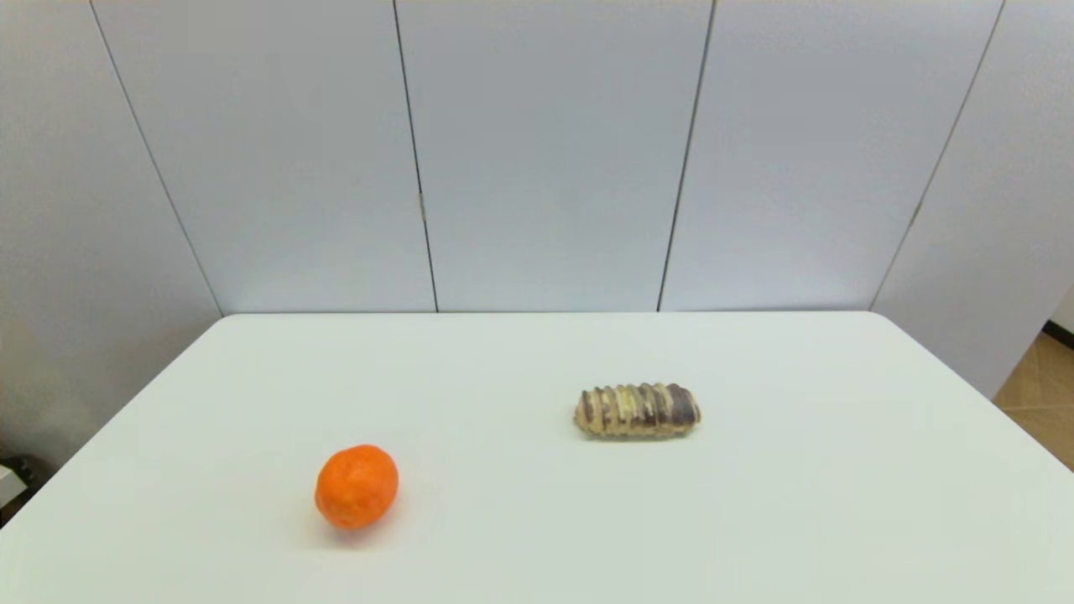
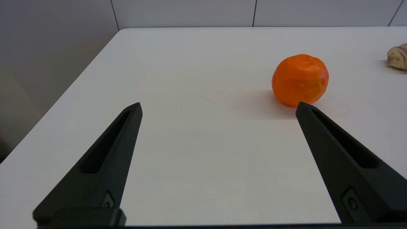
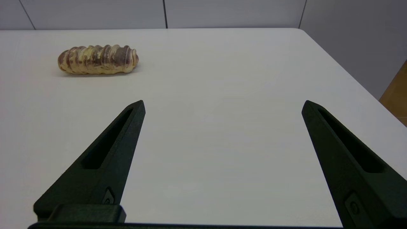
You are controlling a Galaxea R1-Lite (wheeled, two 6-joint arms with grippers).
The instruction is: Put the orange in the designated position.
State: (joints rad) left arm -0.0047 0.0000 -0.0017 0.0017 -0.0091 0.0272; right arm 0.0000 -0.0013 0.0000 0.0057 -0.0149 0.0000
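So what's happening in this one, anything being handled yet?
Nothing is held yet. The orange sits on the white table, apart from the bread roll. The left gripper is open, low over the table short of the orange. The right gripper is open too, over bare table.

Bright, even light; soft shadow beside the orange (image 2: 300, 79), perhaps slightly blurred.
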